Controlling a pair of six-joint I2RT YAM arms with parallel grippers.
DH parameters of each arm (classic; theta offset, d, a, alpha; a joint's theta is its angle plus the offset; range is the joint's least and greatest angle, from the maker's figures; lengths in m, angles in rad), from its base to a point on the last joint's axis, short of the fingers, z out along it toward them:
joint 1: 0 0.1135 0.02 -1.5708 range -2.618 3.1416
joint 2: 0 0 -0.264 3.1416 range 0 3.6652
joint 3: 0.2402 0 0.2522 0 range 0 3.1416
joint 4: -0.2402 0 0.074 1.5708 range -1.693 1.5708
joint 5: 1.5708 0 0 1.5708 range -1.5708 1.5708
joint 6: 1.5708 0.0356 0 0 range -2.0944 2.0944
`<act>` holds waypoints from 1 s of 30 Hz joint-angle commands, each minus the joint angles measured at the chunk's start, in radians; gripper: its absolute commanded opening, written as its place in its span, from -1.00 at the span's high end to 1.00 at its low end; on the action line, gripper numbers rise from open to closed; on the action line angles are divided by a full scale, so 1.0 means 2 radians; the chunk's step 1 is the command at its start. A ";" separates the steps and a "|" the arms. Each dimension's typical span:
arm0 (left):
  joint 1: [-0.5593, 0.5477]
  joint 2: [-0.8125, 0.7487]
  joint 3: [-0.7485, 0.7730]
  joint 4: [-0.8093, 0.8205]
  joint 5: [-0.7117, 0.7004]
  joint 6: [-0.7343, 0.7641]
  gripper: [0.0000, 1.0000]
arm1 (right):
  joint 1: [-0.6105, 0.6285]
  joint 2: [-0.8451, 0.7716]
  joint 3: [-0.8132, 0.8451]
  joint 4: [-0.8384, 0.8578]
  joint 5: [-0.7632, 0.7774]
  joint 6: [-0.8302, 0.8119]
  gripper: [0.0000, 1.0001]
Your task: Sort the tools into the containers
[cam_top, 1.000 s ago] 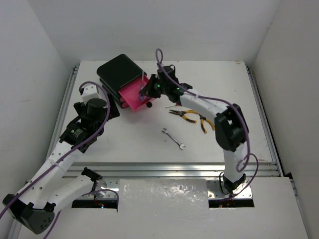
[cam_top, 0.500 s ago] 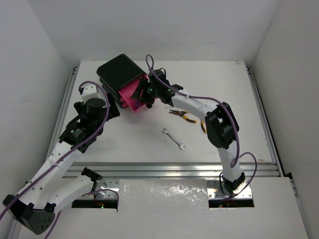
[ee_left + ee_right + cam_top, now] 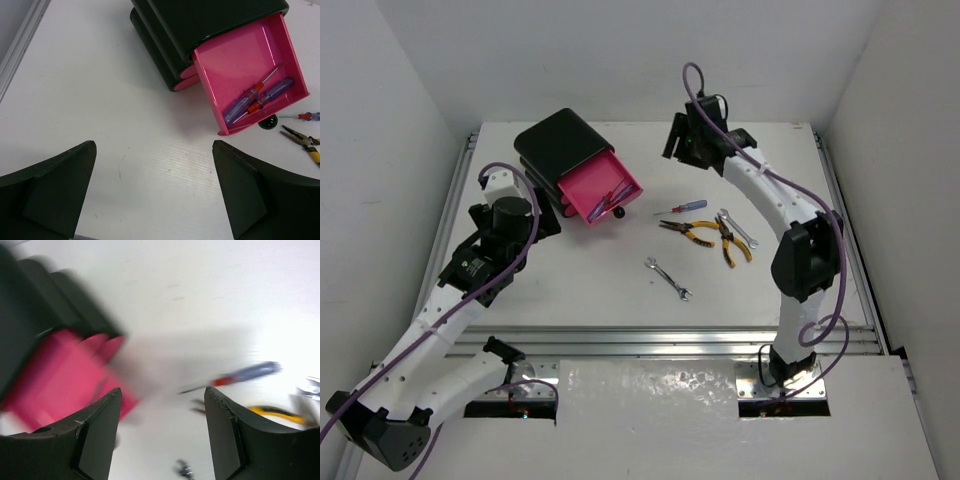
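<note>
The right gripper [image 3: 162, 432] hangs over the back of the table [image 3: 570, 290], jaws apart and empty, so the likely next pick is the loose screwdriver [image 3: 682, 207]. The fingers should straddle its blue handle crosswise and close at mid-handle, keeping it level for the open top drawer [image 3: 230, 55]. It lies below the gripper and nearer the arm bases, right of the drawer and just beside the pliers [image 3: 688, 232]; the left gripper [image 3: 155, 192] hovers wide open, holding nothing.
</note>
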 commanded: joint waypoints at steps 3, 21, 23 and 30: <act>0.011 -0.003 0.000 0.022 0.004 0.006 -1.00 | 0.001 0.043 -0.018 -0.085 0.150 0.054 -0.33; 0.011 0.001 -0.004 0.027 0.026 0.009 -0.99 | -0.014 0.189 0.049 -0.107 0.188 0.158 -0.06; 0.011 0.001 -0.004 0.028 0.027 0.010 -1.00 | -0.018 0.194 0.048 -0.105 0.177 0.162 -0.06; 0.011 0.000 -0.004 0.028 0.028 0.010 -0.99 | -0.022 0.219 0.049 -0.094 0.161 0.162 0.47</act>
